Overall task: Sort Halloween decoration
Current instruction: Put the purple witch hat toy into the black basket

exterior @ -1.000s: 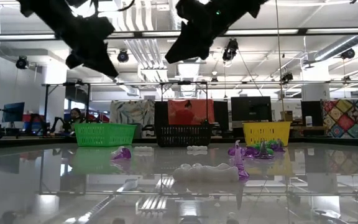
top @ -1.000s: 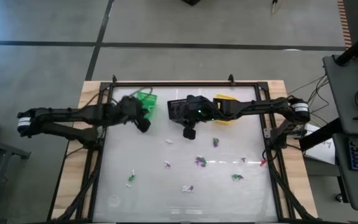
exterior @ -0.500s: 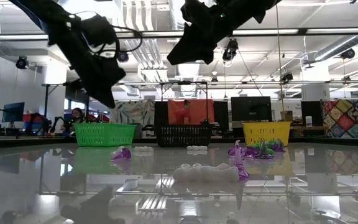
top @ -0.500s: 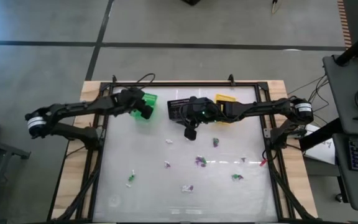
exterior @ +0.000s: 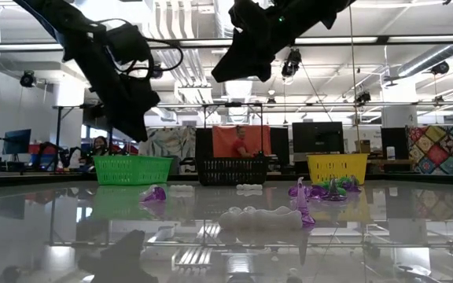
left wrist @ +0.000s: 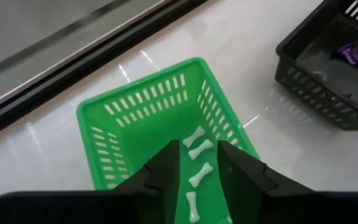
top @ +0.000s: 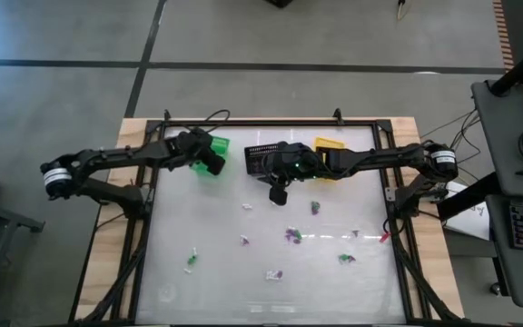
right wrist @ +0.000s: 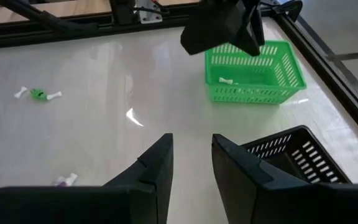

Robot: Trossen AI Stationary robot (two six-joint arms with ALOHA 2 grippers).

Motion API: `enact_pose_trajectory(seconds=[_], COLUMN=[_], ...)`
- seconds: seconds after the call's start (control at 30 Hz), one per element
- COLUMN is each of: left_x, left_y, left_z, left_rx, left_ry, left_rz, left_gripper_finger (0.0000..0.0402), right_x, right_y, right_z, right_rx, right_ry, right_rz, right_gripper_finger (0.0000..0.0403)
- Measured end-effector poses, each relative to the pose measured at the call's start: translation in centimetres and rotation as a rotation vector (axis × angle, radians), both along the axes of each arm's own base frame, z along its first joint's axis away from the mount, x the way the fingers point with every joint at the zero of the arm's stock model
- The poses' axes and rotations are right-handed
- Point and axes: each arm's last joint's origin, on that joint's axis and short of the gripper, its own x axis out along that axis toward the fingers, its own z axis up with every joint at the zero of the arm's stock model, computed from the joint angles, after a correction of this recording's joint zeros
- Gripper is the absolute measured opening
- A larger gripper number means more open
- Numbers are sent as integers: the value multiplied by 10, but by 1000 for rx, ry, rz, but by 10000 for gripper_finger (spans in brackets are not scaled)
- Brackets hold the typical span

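Observation:
My left gripper (top: 214, 164) hangs open just above the green basket (left wrist: 135, 87), its fingers pointing slantwise down into it. Several white bone trinkets (left wrist: 197, 147) lie on the basket's floor; nothing sits between the fingers. My right gripper (top: 277, 193) hovers open and empty over the table, in front of the black basket (top: 261, 160). Small white, purple and green trinkets (top: 291, 236) lie scattered over the middle and near part of the table. One green and white trinket (right wrist: 37, 94) shows in the right wrist view.
The green, black and yellow baskets (top: 330, 145) stand in a row along the table's far edge. A purple trinket (left wrist: 355, 53) lies in the black basket. A dark frame runs around the white table. The room beyond holds desks and screens.
My left gripper has moved toward the table's far edge and sunk, ending over the green basket; for the last half second it has stayed there. My right gripper has kept its place.

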Motion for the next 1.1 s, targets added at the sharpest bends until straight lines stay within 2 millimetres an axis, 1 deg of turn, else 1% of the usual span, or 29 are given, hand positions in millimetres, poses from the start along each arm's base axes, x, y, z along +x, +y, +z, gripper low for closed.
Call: enact_pose_trajectory(seconds=[0.13,0.23,0.4,0.53,0.7,0.83,0.93,1.1], left_x=[-2,-1,6,16,25,30,32,33], left_y=[-3,-8,-20,-35,-51,-60,-63,-63], left_z=[6,11,22,33,43,48,51,52], left_rx=[14,30,88,164,258,310,338,361], left_ry=[-27,-45,-109,-177,-232,-257,-267,-272], left_rz=[-7,-33,-125,-237,-371,-450,-477,-488], left_gripper_finger=[101,102,103,103,103,103,103,103], right_x=[-2,-7,-19,-32,-47,-59,-68,-83], right_y=[0,1,3,9,23,38,52,74], right_z=[-4,-10,-23,-32,-40,-44,-45,-51], right_rx=[39,86,197,280,364,455,493,504], right_ry=[41,113,288,450,631,769,862,983], right_rz=[-22,-49,-133,-211,-299,-348,-392,-493], right_gripper_finger=[102,102,102,102,102,102,102,102])
